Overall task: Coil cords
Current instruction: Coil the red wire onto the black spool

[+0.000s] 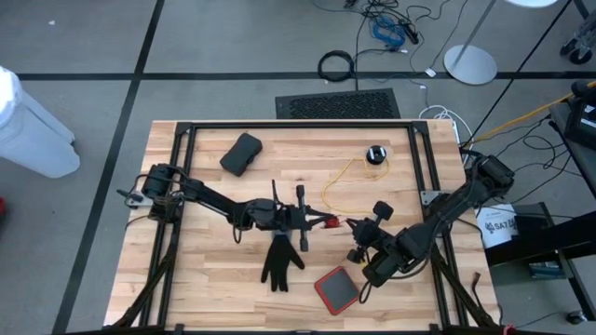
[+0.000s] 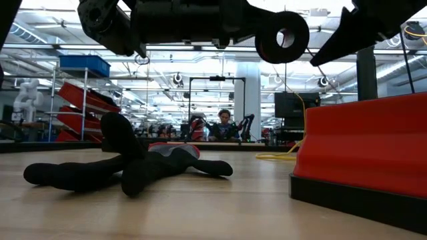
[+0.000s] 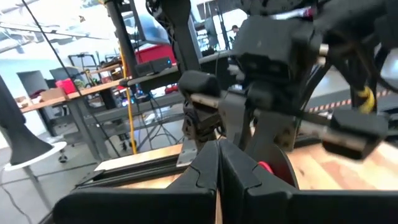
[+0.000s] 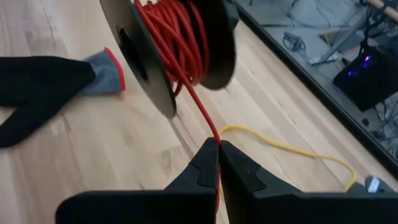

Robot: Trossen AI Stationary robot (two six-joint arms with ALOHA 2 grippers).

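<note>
Where low view hides it, right gripper pinching red cord

Left arm stretched from the left edge of the surface toward its middle, left hand closed, fingers pressed flat together, pointing at the other arm. Right arm bent in from the right edge, reaching down and leftward, right hand likewise closed, fingers meeting tip to tip. Both hands nearly nose to nose near the centre, raised off the surface.
</note>
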